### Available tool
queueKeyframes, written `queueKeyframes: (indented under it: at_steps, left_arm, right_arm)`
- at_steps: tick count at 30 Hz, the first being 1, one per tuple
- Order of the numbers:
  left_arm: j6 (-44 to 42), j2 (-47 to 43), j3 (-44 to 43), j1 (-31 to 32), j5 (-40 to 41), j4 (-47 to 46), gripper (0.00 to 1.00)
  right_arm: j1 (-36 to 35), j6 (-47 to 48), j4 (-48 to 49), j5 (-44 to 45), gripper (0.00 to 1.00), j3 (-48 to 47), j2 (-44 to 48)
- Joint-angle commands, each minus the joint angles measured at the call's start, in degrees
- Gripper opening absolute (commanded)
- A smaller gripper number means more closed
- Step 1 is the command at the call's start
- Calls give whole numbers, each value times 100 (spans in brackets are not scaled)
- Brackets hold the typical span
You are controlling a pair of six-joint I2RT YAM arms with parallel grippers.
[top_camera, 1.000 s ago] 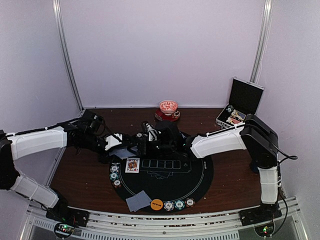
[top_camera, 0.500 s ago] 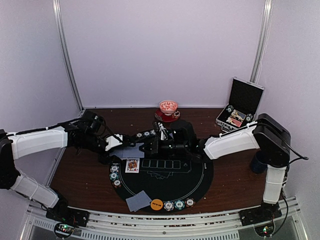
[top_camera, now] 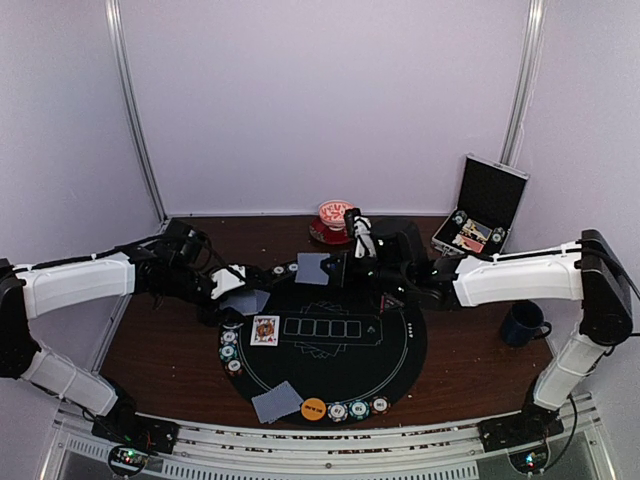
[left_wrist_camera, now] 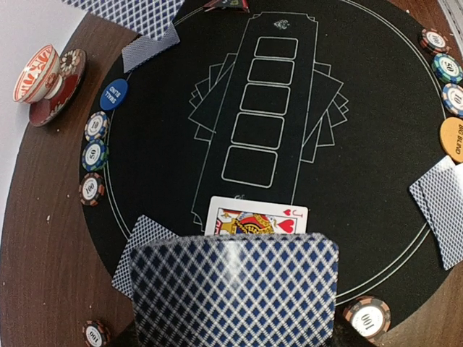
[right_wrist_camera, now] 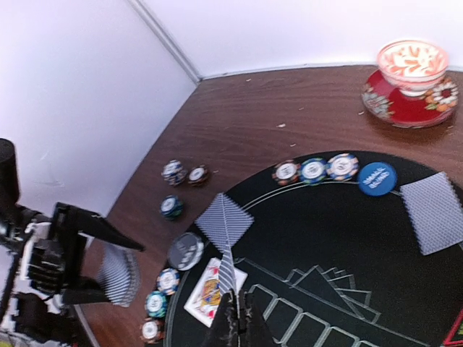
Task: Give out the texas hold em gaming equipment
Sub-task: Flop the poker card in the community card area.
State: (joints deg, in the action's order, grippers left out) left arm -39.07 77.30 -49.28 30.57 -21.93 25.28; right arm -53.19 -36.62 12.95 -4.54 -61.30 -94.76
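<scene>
My left gripper [top_camera: 232, 285] hovers at the mat's far-left edge, part open around a deck of grey-blue-backed cards [left_wrist_camera: 235, 289] that hides its fingers. My right gripper [right_wrist_camera: 237, 318] is shut on a single card [top_camera: 312, 268], seen edge-on as the same card [right_wrist_camera: 228, 271] in its wrist view, above the mat's far side. A face-up jack of hearts [left_wrist_camera: 257, 217] lies on the round black mat [top_camera: 400, 350], with a face-down card [right_wrist_camera: 224, 220] beside it. Other face-down cards [top_camera: 277, 402] [right_wrist_camera: 432, 212], striped chips [left_wrist_camera: 94, 154] [top_camera: 359, 408], a blue disc [right_wrist_camera: 377, 178], an orange disc [top_camera: 313, 408] and a clear disc [right_wrist_camera: 186, 251] ring the mat.
A red patterned bowl on a saucer [top_camera: 337, 215] stands at the back centre. The open silver-edged black case [top_camera: 480, 215] sits at the back right. A dark mug [top_camera: 525, 322] stands right of the mat. Loose chips [right_wrist_camera: 173, 171] lie on the wood left of the mat.
My right gripper closed on a card at the deck and drew back to the right and away with it. The left gripper and the deck stayed put.
</scene>
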Motion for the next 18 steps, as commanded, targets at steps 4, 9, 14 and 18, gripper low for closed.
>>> queueKeyframes:
  at_steps: [4, 9, 14, 18]
  left_arm:
    - [205, 144, -201, -189, -65, -253, 61]
    - [283, 171, -291, -371, -150, -260, 60]
    - [325, 164, -318, -444, -187, -259, 60]
    - [336, 163, -326, -471, -205, -268, 60]
  right_arm:
    - [-642, 1422, -1364, 2744, 0, -419, -437]
    - [-1254, 1875, -2076, 4503, 0, -1247, -1211]
    - [-1632, 2143, -2781, 5477, 0, -2057, -2064]
    - [-1781, 2334, -3020, 5747, 0, -2453, -2505]
